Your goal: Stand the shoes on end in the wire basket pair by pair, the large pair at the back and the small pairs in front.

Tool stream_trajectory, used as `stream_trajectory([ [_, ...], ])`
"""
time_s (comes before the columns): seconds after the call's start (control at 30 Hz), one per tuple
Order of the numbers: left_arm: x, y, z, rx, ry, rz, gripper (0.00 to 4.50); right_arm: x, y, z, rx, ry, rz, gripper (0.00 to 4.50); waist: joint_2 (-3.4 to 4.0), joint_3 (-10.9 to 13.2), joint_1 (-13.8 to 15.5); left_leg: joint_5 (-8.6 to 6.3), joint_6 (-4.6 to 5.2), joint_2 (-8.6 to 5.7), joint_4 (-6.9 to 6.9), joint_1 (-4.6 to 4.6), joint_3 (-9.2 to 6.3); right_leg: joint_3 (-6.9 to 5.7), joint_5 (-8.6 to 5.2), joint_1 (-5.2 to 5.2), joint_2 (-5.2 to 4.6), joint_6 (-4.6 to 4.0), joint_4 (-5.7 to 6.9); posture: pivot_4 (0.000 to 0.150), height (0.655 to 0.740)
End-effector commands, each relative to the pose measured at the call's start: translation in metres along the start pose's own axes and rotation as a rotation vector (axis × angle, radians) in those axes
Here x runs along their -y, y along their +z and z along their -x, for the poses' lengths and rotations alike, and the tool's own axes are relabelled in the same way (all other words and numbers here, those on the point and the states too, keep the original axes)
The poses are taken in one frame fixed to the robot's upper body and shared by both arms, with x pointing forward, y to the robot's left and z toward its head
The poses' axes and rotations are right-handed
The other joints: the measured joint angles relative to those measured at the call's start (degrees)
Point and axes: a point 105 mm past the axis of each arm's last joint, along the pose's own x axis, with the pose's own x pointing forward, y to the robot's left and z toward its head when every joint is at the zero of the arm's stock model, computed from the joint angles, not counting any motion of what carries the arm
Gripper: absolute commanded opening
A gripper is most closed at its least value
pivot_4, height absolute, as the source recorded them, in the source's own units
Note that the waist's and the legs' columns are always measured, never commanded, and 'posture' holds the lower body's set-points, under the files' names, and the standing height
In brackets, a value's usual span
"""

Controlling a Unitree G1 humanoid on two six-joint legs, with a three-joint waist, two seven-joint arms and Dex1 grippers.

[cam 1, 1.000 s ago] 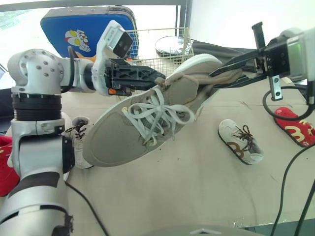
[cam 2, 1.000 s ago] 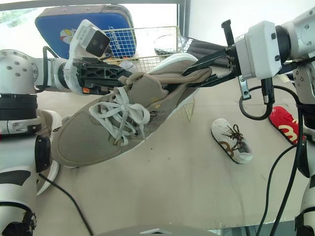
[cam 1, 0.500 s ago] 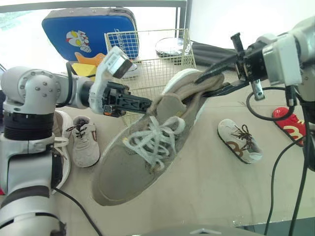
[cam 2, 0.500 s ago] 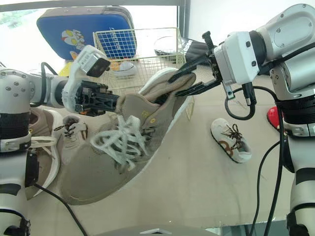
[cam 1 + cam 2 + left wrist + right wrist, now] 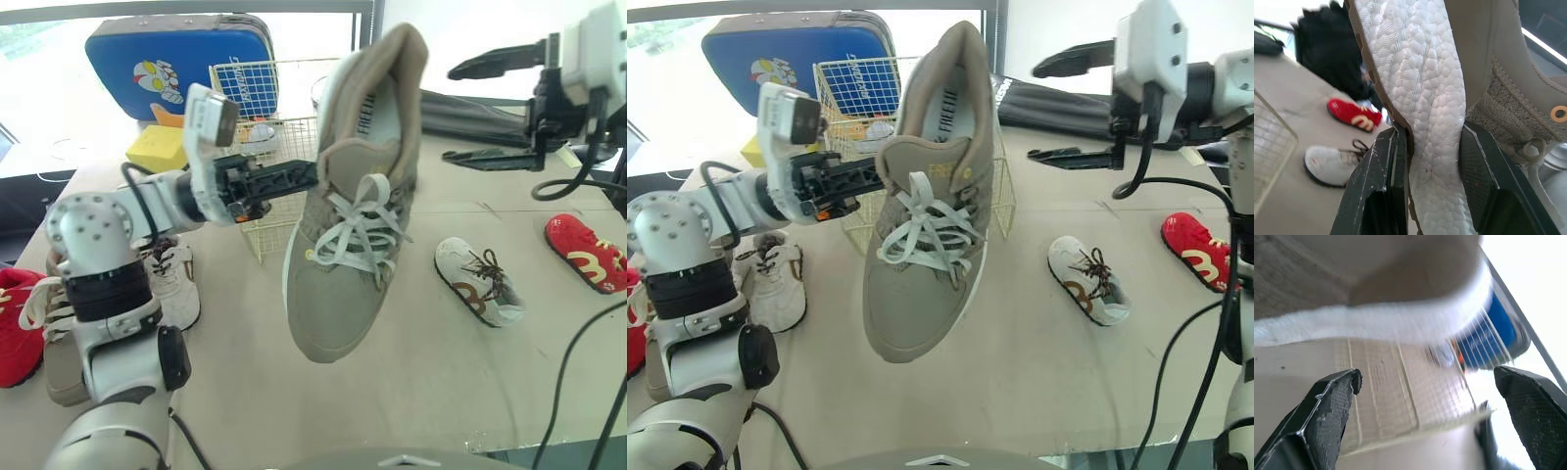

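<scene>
A large beige shoe (image 5: 348,225) with white laces hangs in the air, heel up and toe down, in front of the wire basket (image 5: 257,86). My left gripper (image 5: 308,173) is shut on its white sole (image 5: 1415,98), one finger (image 5: 1382,182) on each side of the edge. To the right of the shoe's heel, my right gripper (image 5: 451,113) stands wide open and apart from it, with nothing between its fingers (image 5: 1332,406). The second large beige shoe (image 5: 57,348) lies at the table's left edge.
On the table lie a small white shoe with brown laces (image 5: 480,284), a red shoe (image 5: 585,253) at far right, a small white shoe (image 5: 174,284) and a red shoe (image 5: 14,328) at left. A blue case (image 5: 162,54) and black bag (image 5: 470,106) stand behind the basket.
My right gripper opened, let go of the shoe's heel and drew away to the right. My left gripper closed on the sole. The shoe swung from lying slanted to hanging toe down.
</scene>
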Motion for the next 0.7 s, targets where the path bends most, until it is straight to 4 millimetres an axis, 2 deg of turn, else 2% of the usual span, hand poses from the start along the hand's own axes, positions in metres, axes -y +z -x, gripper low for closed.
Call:
stream_trajectory([
  [0.03,0.013,0.019,0.003,0.114,-0.034,-0.104,1.16,-0.014,0.007,0.010,0.150,0.018,-0.280,4.50,-0.01,0.00,0.08,0.00,0.00,0.01,0.01,0.00,-0.02,0.01,0.05,-0.02,0.03,-0.07,0.00,0.150,0.7400],
  [0.13,0.014,0.022,0.005,0.158,-0.041,-0.122,1.16,-0.038,0.000,0.005,0.235,0.110,-0.525,4.50,-0.26,-0.19,0.34,0.00,-0.01,0.05,0.00,0.01,-0.13,0.01,0.09,0.00,0.15,-0.14,-0.05,0.150,0.7400],
  [0.23,0.014,0.023,0.006,0.159,-0.049,-0.156,1.15,-0.059,-0.006,-0.009,0.260,0.195,-0.677,4.50,-0.06,-0.11,0.33,0.03,-0.03,0.06,0.06,0.01,-0.09,0.05,0.17,-0.01,0.19,-0.24,-0.02,0.150,0.7400],
  [0.33,0.012,0.020,0.004,0.137,-0.057,-0.169,1.13,-0.064,-0.008,-0.028,0.301,0.214,-0.767,4.50,-0.01,-0.15,0.26,0.03,-0.02,-0.01,0.05,0.04,-0.06,0.07,0.18,-0.07,0.28,-0.26,-0.02,0.150,0.7400],
  [0.43,0.013,0.004,-0.003,0.071,-0.077,-0.197,1.13,-0.060,-0.007,-0.046,0.330,0.229,-0.818,4.50,0.02,-0.15,0.13,0.04,-0.02,-0.03,0.05,0.09,-0.04,0.07,0.18,-0.09,0.58,-0.26,-0.01,0.150,0.7400],
  [0.57,0.015,-0.002,-0.009,0.057,-0.099,-0.226,1.13,-0.067,-0.006,-0.059,0.328,0.307,-0.876,4.50,-0.03,-0.18,0.38,0.05,-0.01,-0.06,0.05,0.04,-0.04,0.10,0.18,-0.14,0.61,-0.27,-0.02,0.150,0.7400],
  [0.63,0.016,-0.003,-0.012,0.051,-0.102,-0.244,1.11,-0.076,-0.003,-0.063,0.326,0.385,-0.908,4.50,-0.05,-0.20,0.47,0.04,0.01,-0.06,0.03,0.04,-0.08,0.08,0.18,-0.14,0.62,-0.27,-0.03,0.150,0.7400],
  [0.7,0.017,-0.003,-0.013,0.048,-0.100,-0.262,1.11,-0.084,0.000,-0.066,0.323,0.441,-0.931,3.97,-0.03,-0.18,0.50,0.04,0.01,-0.06,0.00,0.03,-0.07,0.09,0.18,-0.14,0.61,-0.27,-0.04,0.150,0.7400],
])
